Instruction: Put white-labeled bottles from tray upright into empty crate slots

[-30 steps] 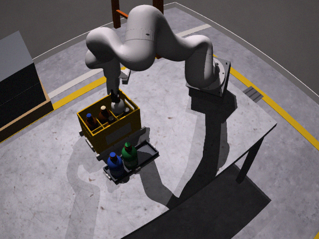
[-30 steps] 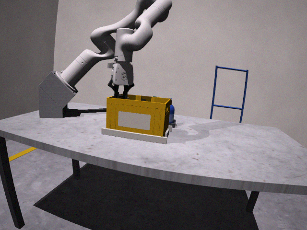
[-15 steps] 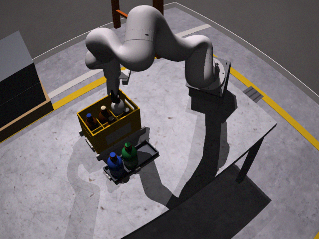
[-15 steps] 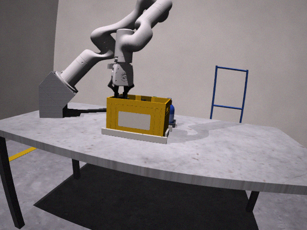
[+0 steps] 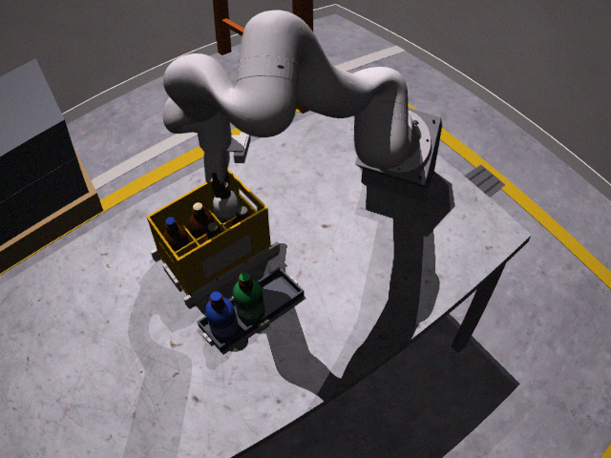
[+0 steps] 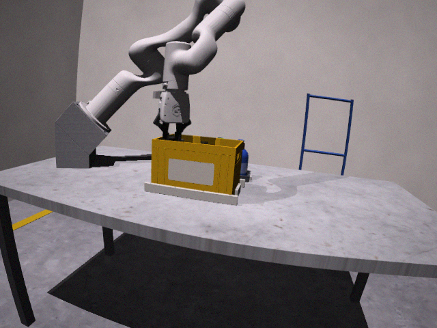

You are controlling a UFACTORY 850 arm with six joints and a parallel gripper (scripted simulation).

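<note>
My gripper (image 5: 221, 186) (image 6: 171, 136) reaches down into a back slot of the yellow crate (image 5: 217, 257) (image 6: 158, 165). It is shut on the neck of a white bottle (image 5: 225, 207), which stands upright and low in that slot. In the crate I also see a brown bottle with a blue cap (image 5: 171, 230) and a brown bottle with a cream cap (image 5: 198, 217). The dark tray (image 5: 286, 290) lies just in front of the crate. On it stand a blue bottle (image 5: 221, 316) (image 6: 244, 160) and a green bottle (image 5: 248, 297), both upright.
The crate sits on a pale base plate (image 6: 190, 193). The robot's base (image 5: 411, 148) (image 6: 76, 141) is mounted at the table's back. A blue frame (image 6: 305, 130) stands behind the table. A dark box (image 5: 39, 172) stands on the floor at the left.
</note>
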